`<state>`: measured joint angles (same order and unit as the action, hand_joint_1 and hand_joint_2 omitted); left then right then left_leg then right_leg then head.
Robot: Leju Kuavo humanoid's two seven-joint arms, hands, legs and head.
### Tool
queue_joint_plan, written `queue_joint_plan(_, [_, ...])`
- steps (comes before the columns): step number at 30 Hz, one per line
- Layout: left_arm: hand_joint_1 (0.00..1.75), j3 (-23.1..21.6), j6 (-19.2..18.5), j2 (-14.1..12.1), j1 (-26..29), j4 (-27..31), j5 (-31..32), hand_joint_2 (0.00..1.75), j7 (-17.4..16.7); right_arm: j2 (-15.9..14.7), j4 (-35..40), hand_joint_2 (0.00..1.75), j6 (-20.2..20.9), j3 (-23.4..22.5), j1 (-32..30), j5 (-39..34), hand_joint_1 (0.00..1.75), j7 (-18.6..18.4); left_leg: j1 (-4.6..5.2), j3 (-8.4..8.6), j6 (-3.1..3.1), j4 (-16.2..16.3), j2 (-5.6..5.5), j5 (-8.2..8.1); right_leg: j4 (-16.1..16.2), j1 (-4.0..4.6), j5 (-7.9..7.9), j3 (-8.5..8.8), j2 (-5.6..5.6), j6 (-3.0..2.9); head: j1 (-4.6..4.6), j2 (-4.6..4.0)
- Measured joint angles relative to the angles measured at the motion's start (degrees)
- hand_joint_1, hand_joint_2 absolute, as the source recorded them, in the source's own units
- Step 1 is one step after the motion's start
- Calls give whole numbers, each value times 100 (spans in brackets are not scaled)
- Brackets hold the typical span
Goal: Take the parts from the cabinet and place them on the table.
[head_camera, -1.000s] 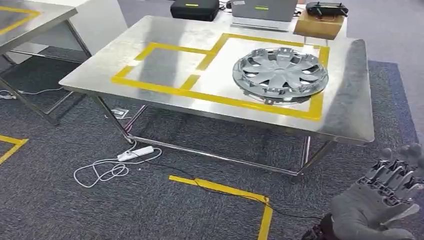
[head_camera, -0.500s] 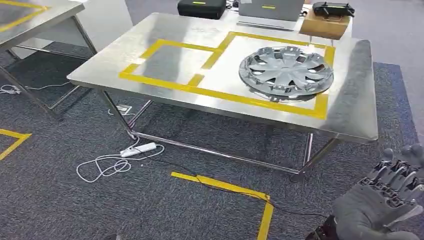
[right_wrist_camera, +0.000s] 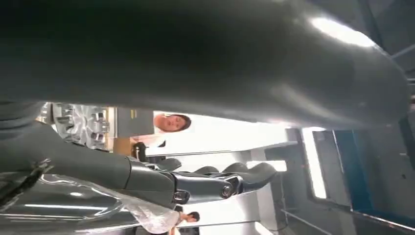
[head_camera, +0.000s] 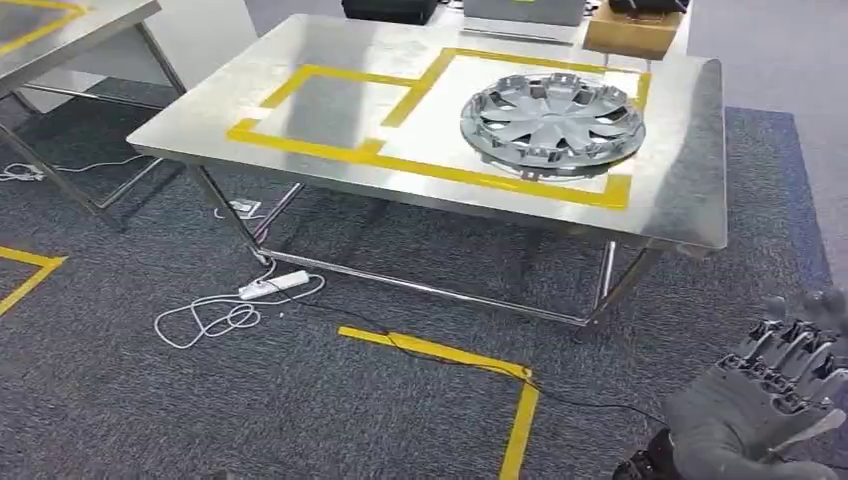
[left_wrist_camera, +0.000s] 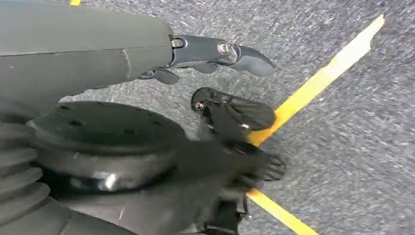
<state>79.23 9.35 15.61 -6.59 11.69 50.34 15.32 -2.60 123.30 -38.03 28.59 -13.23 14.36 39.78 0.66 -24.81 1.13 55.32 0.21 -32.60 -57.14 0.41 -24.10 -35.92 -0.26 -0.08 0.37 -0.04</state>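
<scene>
A silver hubcap point(head_camera: 553, 112) lies flat on the steel table point(head_camera: 690, 170), inside the larger yellow-taped square. My right hand point(head_camera: 770, 400) hangs low at the right, well short of the table and above the carpet, its fingers point(head_camera: 790, 345) spread and pointing up with nothing in them. In the right wrist view its fingers point(right_wrist_camera: 215, 183) stretch out straight; a shiny plastic-wrapped thing point(right_wrist_camera: 73, 205) lies close beside them, and I cannot tell if they touch. My left hand point(left_wrist_camera: 147, 58) hangs over the floor, its thumb point(left_wrist_camera: 220, 51) held out and holding nothing.
A white power strip and cable point(head_camera: 270, 288) lie on the carpet under the table, with yellow floor tape point(head_camera: 520, 420) nearer me. A cardboard box point(head_camera: 635, 35) and a dark case point(head_camera: 390, 10) stand at the table's far edge. Another steel table point(head_camera: 60, 30) is at left. A person point(right_wrist_camera: 171, 122) stands in the distance.
The whole view has shifted a little, so the camera moved; the hubcap stays on the table. My right hand keeps the same pose at the lower right.
</scene>
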Motion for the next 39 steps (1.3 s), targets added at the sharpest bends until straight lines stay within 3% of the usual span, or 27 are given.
queue_joint_plan(1, [0,-2,33,11,-3,0,11,0,17,-2,0,0,-20,2,-6,6,0,0,12,-36,3,5,0,62,11,-28,44,-9,-10,45,5,0])
queue_joint_plan(4, [0,-2,267,24,38,0,70,0,11,-2,18,0,-77,2,-26,9,0,0,35,-80,98,-27,2,209,48,-57,166,-14,-18,154,-2,0])
queue_joint_plan(5, [0,-6,363,35,28,0,109,0,-11,-20,39,0,-92,2,-42,11,0,0,4,-120,123,-39,33,278,-40,-77,36,-105,12,175,4,0])
queue_joint_plan(6, [0,-13,470,39,26,0,136,0,-53,-30,63,0,-114,4,-54,11,0,0,-2,-182,164,-37,34,319,-310,-78,-259,-219,14,198,43,0])
queue_joint_plan(8, [0,-22,744,59,33,-2,249,0,-206,-66,68,0,-160,7,-95,-40,0,-22,1,-312,174,-29,37,406,-1278,-100,-839,-540,14,253,46,0])
queue_joint_plan(9, [0,-30,926,68,34,-2,312,0,-305,-79,70,0,-173,4,-117,-100,0,-57,1,-375,167,-24,41,447,-1667,-101,-1016,-644,14,272,59,0])
queue_joint_plan(10, [0,-39,1056,72,35,-2,348,0,-381,-90,70,0,-175,-2,-139,-147,0,-88,0,-415,159,-21,43,484,-1761,-103,-1042,-615,13,285,48,0])
queue_joint_plan(11, [0,-52,1156,81,40,-2,378,0,-428,-94,76,0,-175,-7,-160,-168,0,-101,-1,-450,147,-18,43,511,-1607,-109,-958,-438,12,292,57,0])
queue_joint_plan(12, [0,-61,1216,83,41,-2,418,0,-479,-101,94,0,-177,-13,-180,-214,0,-109,-3,-475,130,-16,42,531,-1178,-116,-780,-123,8,291,50,0])
queue_joint_plan(13, [0,-76,1292,89,35,-2,467,0,-559,-105,122,0,-177,-22,-207,-320,0,-142,-9,-484,116,-3,40,544,-556,-120,-563,297,5,284,55,0])
queue_joint_plan(14, [0,-94,1331,94,30,-2,500,0,-618,-105,151,0,-177,-48,-235,-484,0,-201,-10,-487,106,17,39,549,-50,-124,-449,636,-1,280,57,0])
queue_joint_plan(15, [0,-127,1327,87,29,-2,505,0,-634,-105,162,0,-177,-96,-259,-663,0,-252,34,-517,69,47,38,539,189,-96,-569,747,0,264,61,0])
queue_joint_plan(16, [0,-153,1277,87,28,-4,501,0,-634,-105,170,0,-177,-166,-309,-847,0,-275,33,-546,43,77,37,552,184,-104,-538,770,14,186,30,0])
queue_joint_plan(19, [0,-160,797,61,32,-4,420,0,-653,-61,164,0,-177,-456,-490,-1381,0,-293,21,-574,-34,97,37,587,175,-100,-492,719,15,85,44,0])
queue_joint_plan(20, [0,-162,587,37,32,-4,415,0,-700,-6,148,0,-173,-562,-508,-1489,0,-293,5,-602,-82,166,13,496,186,-118,-463,716,1,38,46,0])
queue_joint_plan(21, [0,-162,331,20,29,-4,400,0,-771,65,99,0,-156,-701,-506,-1630,0,-302,-6,-694,-122,376,6,314,185,-118,-451,699,0,4,11,0])
queue_joint_plan(23, [0,-164,-53,-42,28,-4,402,0,-947,195,-92,0,-35,-967,-501,-1904,0,-370,-34,-1084,-168,1294,4,-178,183,-108,-430,653,-2,-29,15,0])
queue_joint_plan(24, [0,-164,-213,-74,32,-4,404,0,-1043,265,-241,0,53,-1107,-491,-2060,0,-431,-43,-1270,-181,1734,3,-340,176,-103,-421,627,-3,-40,13,0])
queue_joint_plan(25, [0,-164,-412,-116,37,-4,428,0,-1158,386,-488,0,222,-1317,-486,-2242,0,-500,-49,-1358,-187,1957,3,-365,170,-102,-414,609,-1,-40,15,0])
queue_joint_plan(26, [0,-166,-580,-154,44,-4,456,0,-1228,504,-702,0,420,-1522,-483,-2312,0,-501,-50,-1288,-183,1854,3,-235,160,-102,-413,603,0,-38,13,0])
queue_joint_plan(27, [0,-175,-783,-188,46,-4,501,0,-1264,615,-893,0,580,-1719,-472,-2297,0,-477,-50,-1116,-170,1520,3,-15,152,-102,-412,602,2,-37,13,0])
queue_joint_plan(29, [0,-210,-1266,-354,48,-4,549,0,-1357,871,-1254,0,778,-2124,-448,-2181,0,-391,-50,-614,-122,499,-3,480,134,-101,-416,615,1,-29,13,0])
queue_joint_plan(30, [0,-216,-1434,-442,49,-4,555,0,-1390,982,-1380,0,802,-2293,-437,-2153,0,-367,-33,-457,-95,211,-17,459,124,-77,-416,603,0,-12,22,0])
queue_joint_plan(33, [0,-258,-1521,-568,58,-4,566,0,-1425,1205,-1644,0,852,-2590,-436,-2085,0,-341,-19,-508,-51,141,-12,449,109,-66,-380,530,-5,71,15,0])
queue_joint_plan(35, [0,-284,-1521,-610,77,-2,571,0,-1432,1298,-1713,0,861,-2718,-433,-2063,0,-343,-77,-498,47,42,6,527,96,-68,-419,483,6,134,11,0])
queue_joint_plan(36, [0,-301,-1523,-634,69,-2,577,0,-1432,1329,-1748,0,861,-2771,-429,-2052,0,-341,-71,-513,79,39,12,545,-78,-67,-584,397,11,160,44,0])
queue_joint_plan(39, [0,-312,-1530,-640,77,-2,584,0,-1434,1384,-1865,0,870,-2876,-421,-2052,0,-343,-54,-568,105,44,14,563,-1434,-87,-1226,-217,14,213,57,0])
